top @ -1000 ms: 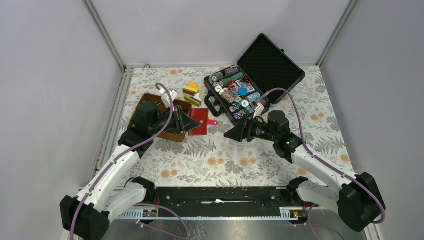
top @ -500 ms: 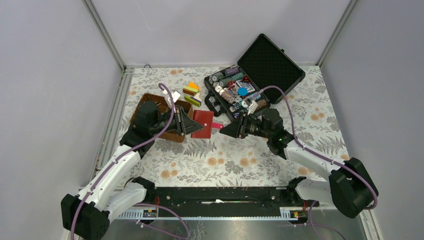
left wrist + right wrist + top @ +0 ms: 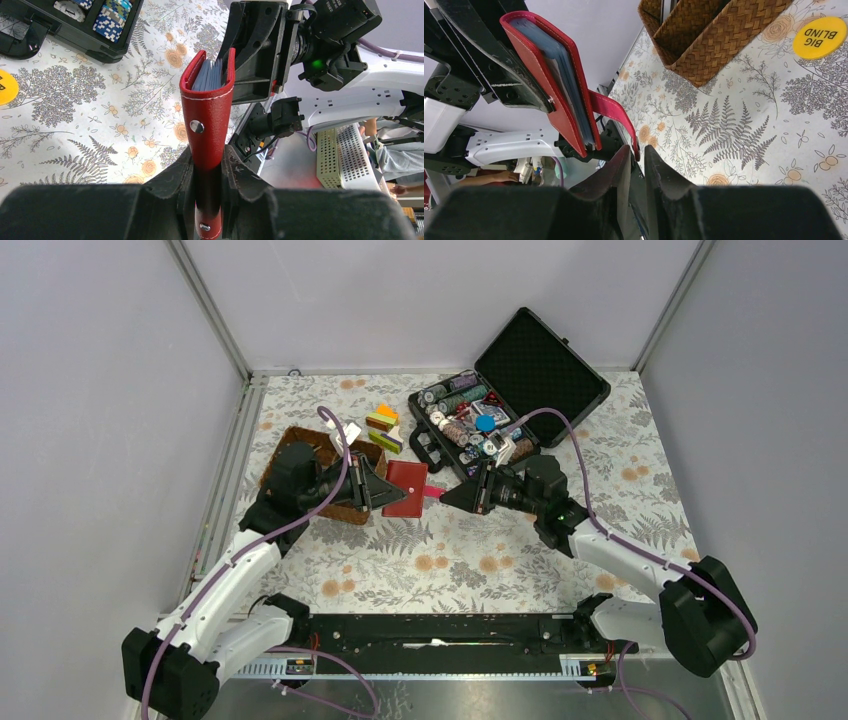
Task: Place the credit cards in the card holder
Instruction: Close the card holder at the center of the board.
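The card holder (image 3: 405, 487), a red bifold wallet, is held upright above the table, with blue inner pockets showing at its open edge (image 3: 207, 80). My left gripper (image 3: 207, 156) is shut on its folded spine. A red strap (image 3: 616, 115) hangs from the card holder (image 3: 554, 85) towards my right gripper (image 3: 636, 150). That gripper's jaws are closing on the strap's tip. In the top view the right gripper (image 3: 447, 498) meets the strap (image 3: 431, 490) just right of the wallet, opposite the left gripper (image 3: 372, 487). I cannot make out the credit cards in any view.
A brown wicker basket (image 3: 300, 455) sits under the left arm and shows in the right wrist view (image 3: 704, 45). The open black case (image 3: 540, 365) with poker chips (image 3: 465, 425) lies behind the right gripper. Coloured blocks (image 3: 383, 425) and a yellow chip (image 3: 820, 31) are nearby.
My right gripper has moved only slightly and its jaws have almost closed from wide open onto the strap. The left gripper has kept its hold and barely moved.
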Controlling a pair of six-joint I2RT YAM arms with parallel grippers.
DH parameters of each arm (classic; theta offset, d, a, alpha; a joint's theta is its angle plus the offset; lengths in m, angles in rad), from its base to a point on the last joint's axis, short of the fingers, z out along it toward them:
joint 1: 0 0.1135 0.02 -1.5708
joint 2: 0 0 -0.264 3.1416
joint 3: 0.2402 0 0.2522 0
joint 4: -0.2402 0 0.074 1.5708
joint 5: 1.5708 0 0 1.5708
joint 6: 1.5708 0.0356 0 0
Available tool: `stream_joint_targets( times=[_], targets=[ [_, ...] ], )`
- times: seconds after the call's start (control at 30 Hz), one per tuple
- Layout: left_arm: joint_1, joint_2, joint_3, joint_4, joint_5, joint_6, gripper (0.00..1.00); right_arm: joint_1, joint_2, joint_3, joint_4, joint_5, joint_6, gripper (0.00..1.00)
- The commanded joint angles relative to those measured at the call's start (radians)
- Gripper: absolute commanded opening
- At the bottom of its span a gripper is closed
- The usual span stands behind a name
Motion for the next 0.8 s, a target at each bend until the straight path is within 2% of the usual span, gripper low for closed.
stream_joint_targets(
  times=[0.0, 0.4, 0.6, 0.7, 0.77],
  targets=[
    [0.005, -0.005, 0.002, 0.076, 0.034, -0.001, 0.00, 0.008, -0.036, 0.040, -0.002, 0.027, -0.038, 0.24],
    [0.005, -0.004, 0.002, 0.074, 0.039, 0.000, 0.00, 0.009, -0.050, 0.043, -0.017, 0.048, -0.058, 0.23],
    [0.005, -0.005, 0.002, 0.073, 0.038, 0.001, 0.00, 0.009, -0.050, 0.040, -0.012, 0.047, -0.058, 0.11],
    [0.005, -0.006, 0.002, 0.072, 0.034, 0.000, 0.00, 0.009, -0.060, 0.036, -0.018, 0.049, -0.065, 0.00],
    [0.005, -0.004, 0.002, 0.070, 0.030, 0.002, 0.00, 0.009, -0.067, 0.033, -0.023, 0.046, -0.074, 0.00]
  ],
)
